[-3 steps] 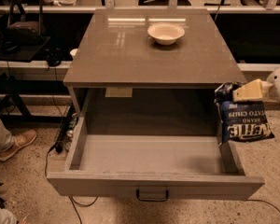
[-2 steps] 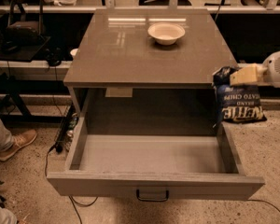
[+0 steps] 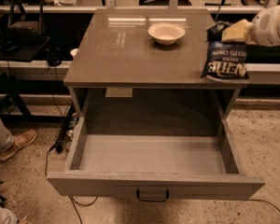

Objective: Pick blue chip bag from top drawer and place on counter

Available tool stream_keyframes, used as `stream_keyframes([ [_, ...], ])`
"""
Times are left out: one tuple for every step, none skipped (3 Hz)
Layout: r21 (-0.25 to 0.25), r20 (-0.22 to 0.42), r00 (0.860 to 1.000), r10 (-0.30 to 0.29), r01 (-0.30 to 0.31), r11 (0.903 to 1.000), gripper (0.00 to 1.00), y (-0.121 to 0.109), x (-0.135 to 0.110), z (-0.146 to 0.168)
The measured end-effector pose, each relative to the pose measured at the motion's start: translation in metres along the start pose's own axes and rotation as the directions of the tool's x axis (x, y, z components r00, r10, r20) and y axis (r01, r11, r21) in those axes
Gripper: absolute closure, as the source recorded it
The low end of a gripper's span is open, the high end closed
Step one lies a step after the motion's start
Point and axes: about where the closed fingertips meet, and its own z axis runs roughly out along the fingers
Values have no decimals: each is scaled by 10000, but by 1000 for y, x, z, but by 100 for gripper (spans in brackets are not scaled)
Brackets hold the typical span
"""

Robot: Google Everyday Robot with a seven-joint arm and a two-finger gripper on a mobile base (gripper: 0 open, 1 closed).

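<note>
Change noted: a second ago the chip bag [image 3: 225,62] hung low, off to the right of the cabinet and level with the drawer's [image 3: 154,185] right wall. You now have it lifted and carried inward, so it sits over the right front corner of the counter [image 3: 130,55].

Claw [image 3: 225,31]: at the counter's right edge, above the bag, closed on the bag's top seam. The bag hangs below it, lettering toward the camera.

Bag's lower edge lies at the counter surface; I cannot tell whether it rests there or hovers just above. Part of it seems to overhang the right edge.

Drawer: pulled fully out, nothing visible inside. The bowl [image 3: 166,33] stands at the counter's back, apart from the bag.

Judgement: the pick is done and the placing is under way. Bring the bag further inward before you let go, or it may tip off the edge.
</note>
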Motion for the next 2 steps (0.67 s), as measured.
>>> stream_keyframes([
  [-8, 433, 9990, 60, -59, 10000, 100, 14, -42, 24],
  [8, 176, 9998, 79, -79, 10000, 82, 26, -57, 57],
])
